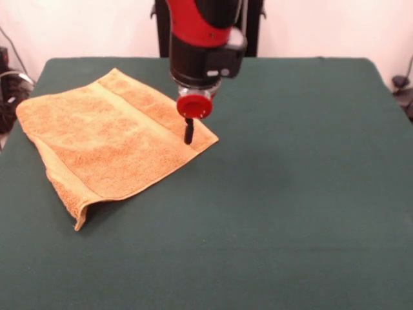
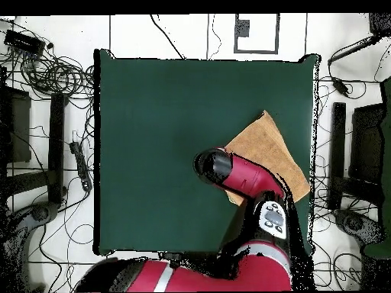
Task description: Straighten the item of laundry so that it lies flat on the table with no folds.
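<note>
Since the towel point(image 1: 110, 139) sits at the table's point(image 1: 290, 194) left side, doubled on itself with a lifted fold at its near corner, I have the gripper point(image 1: 188, 134) over its right corner; whether its fingers are open I cannot tell.

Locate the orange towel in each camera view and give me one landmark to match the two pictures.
Front view: the towel lies on the left part of the green table, near its far left corner, below the gripper.
Overhead view: the towel lies at the table's right edge, partly hidden by the arm.
Shared landmark: the red arm reaching over the towel's corner.
</note>
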You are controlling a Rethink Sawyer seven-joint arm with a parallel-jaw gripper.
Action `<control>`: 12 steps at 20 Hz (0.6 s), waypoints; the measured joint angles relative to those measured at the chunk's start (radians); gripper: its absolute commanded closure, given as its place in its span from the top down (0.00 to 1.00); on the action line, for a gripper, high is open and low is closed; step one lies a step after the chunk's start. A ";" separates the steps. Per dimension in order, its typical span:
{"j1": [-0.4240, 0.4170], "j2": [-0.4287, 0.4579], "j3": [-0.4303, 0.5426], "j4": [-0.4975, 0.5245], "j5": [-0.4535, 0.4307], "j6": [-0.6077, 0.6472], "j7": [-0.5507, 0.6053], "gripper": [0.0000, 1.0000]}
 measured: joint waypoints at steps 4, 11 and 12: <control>0.019 0.038 0.000 0.003 0.021 0.000 0.000 1.00; 0.062 0.047 -0.009 0.004 0.067 0.000 0.000 1.00; 0.066 0.047 -0.010 0.004 0.071 0.000 0.000 1.00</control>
